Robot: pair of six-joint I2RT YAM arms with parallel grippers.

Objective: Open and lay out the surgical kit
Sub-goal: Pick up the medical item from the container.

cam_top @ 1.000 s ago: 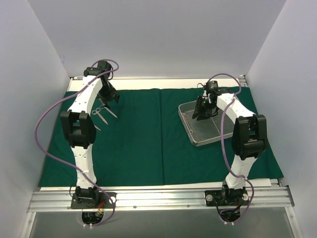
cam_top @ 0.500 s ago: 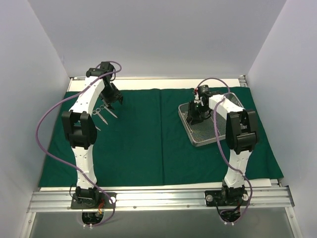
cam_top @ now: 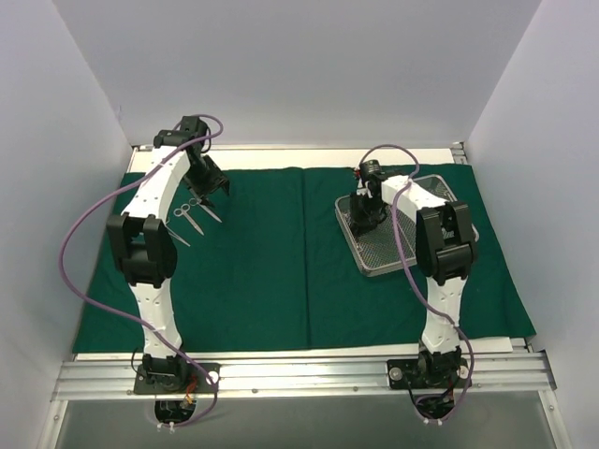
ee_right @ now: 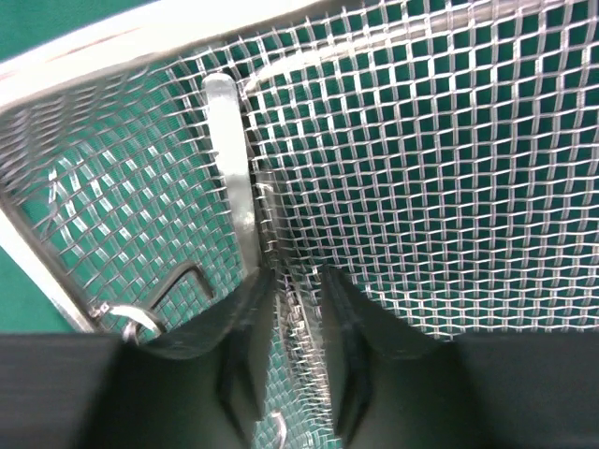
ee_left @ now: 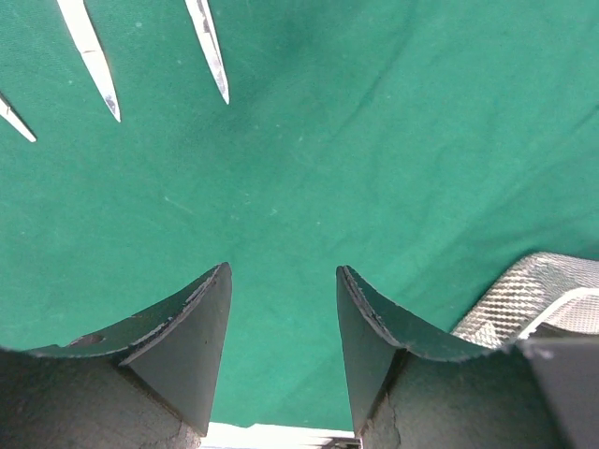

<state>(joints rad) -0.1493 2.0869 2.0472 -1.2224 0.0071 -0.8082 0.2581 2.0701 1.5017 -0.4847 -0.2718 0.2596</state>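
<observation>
At the far-left corner of the mesh tray [cam_top: 388, 248], right claw [ee_right: 298, 281] narrowly apart astride a light, stiff, slippery flat steel instrument [ee_right: 229, 159], grip unclear; best pinched mid-length. Left claw [ee_left: 283, 271] apart, empty, above the drape [ee_left: 374, 140] near its far edge.

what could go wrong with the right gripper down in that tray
The right gripper sits low in a corner of the tray, jaws only narrowly apart; it could catch the mesh and drag the tray across the cloth. The steel tool ahead of it lies flat against the mesh, so a pinch may slip off. The left gripper hovers open near the scissors and could knock them.
</observation>
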